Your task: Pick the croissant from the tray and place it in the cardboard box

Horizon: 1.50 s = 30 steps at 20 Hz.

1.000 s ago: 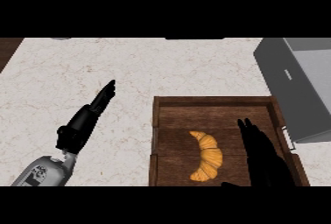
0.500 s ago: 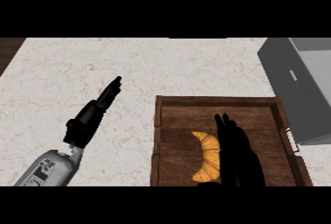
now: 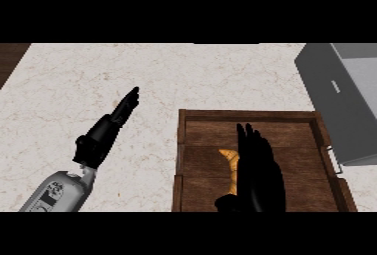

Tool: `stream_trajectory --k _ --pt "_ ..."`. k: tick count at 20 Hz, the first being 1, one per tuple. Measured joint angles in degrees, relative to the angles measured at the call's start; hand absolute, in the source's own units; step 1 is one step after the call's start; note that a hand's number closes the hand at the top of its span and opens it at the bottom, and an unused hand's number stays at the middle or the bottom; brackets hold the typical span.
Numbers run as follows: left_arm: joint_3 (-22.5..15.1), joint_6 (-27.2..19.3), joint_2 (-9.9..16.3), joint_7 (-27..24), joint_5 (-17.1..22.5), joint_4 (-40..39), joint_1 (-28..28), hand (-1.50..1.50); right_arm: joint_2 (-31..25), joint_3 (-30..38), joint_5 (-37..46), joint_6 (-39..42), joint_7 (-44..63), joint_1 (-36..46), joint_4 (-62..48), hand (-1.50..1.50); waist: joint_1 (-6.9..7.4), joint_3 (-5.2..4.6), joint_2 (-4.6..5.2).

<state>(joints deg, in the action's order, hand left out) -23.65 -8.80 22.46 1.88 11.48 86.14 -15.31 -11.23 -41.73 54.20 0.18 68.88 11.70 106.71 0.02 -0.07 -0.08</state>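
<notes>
A golden croissant (image 3: 231, 158) lies in the brown wooden tray (image 3: 199, 129) at the lower middle of the head view. Only its upper end and left edge show. My right hand (image 3: 258, 169) hovers over it with straight fingers pointing away from me and covers most of it. Whether the hand touches the croissant cannot be told. The grey box (image 3: 346, 94) stands at the right edge, beside the tray's far right corner. My left hand (image 3: 106, 130) rests open over the white counter, left of the tray, fingers straight.
The marbled white counter (image 3: 110, 74) stretches behind and to the left of the tray. A dark strip (image 3: 9, 60) marks the counter's far left edge.
My right hand has slid left from the tray's right side until it lies over the croissant, hiding most of it. The left hand has barely shifted.
</notes>
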Motion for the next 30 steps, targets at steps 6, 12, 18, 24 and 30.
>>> stream_trajectory --k 6,12,18,24,30 --pt "0.94 1.17 -0.79 -0.19 -1.09 -0.28 0.37 0.00 4.54 2.18 3.75 2.67 -1.87 -0.56 -3.36 -1.50 -0.06 0.03 0.02" --pt "1.82 2.25 -1.26 0.08 -1.99 0.60 1.63 0.00 7.04 4.66 4.46 5.18 -3.76 -3.23 -4.36 -1.50 -0.03 0.05 0.02" --pt "3.54 3.49 -2.42 -0.08 -3.43 -0.87 0.83 0.00 9.51 6.57 5.27 6.06 -5.02 -4.04 -8.24 -1.50 -0.02 0.05 0.06" --pt "5.24 5.07 -3.51 1.16 -4.73 -0.41 0.42 0.00 10.62 8.45 5.67 6.06 -6.19 -4.62 -9.84 -1.50 -0.04 -0.03 -0.18" --pt "6.13 5.91 -4.39 2.18 -5.65 1.25 1.64 0.00 10.95 10.46 6.95 6.73 -7.37 -5.83 -11.32 -1.50 -0.01 -0.08 -0.36"
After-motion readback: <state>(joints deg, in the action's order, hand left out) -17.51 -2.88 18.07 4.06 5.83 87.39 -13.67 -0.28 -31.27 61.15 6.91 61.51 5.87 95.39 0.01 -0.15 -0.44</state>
